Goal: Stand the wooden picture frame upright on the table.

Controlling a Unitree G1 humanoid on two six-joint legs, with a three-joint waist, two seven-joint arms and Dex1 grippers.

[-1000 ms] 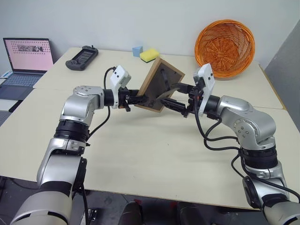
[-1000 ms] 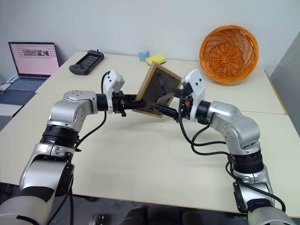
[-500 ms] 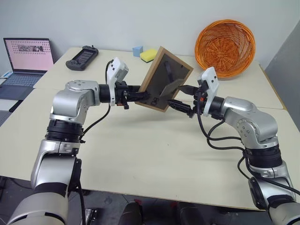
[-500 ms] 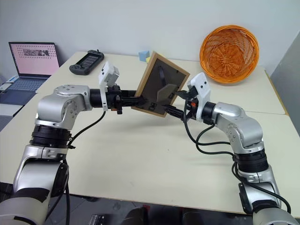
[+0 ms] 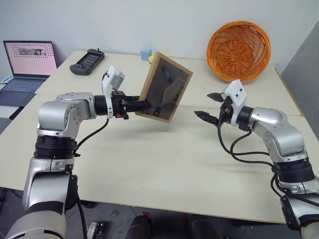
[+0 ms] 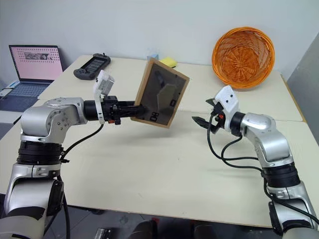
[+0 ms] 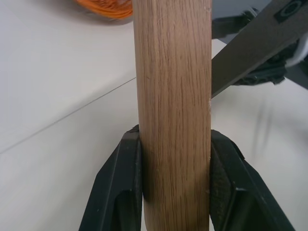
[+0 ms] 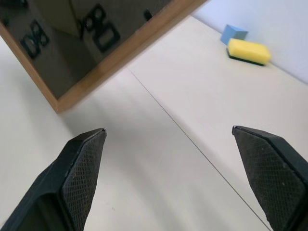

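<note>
Left hand (image 5: 130, 105) clamps the wooden picture frame (image 5: 165, 87) edge mid-air, stand folded out, right hand (image 5: 211, 105) released wide nearby; next: lower its base onto the worktop (image 5: 149, 164).

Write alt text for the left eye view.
The left gripper holds the wooden picture frame above the table, its dark back toward the camera. The right gripper hangs open, apart from it. An orange basket stands behind.

no readable text, dark hangers on wooden picture frame (image 5: 165, 87) back panel, laptop (image 5: 27, 64) screen unreadable
</note>
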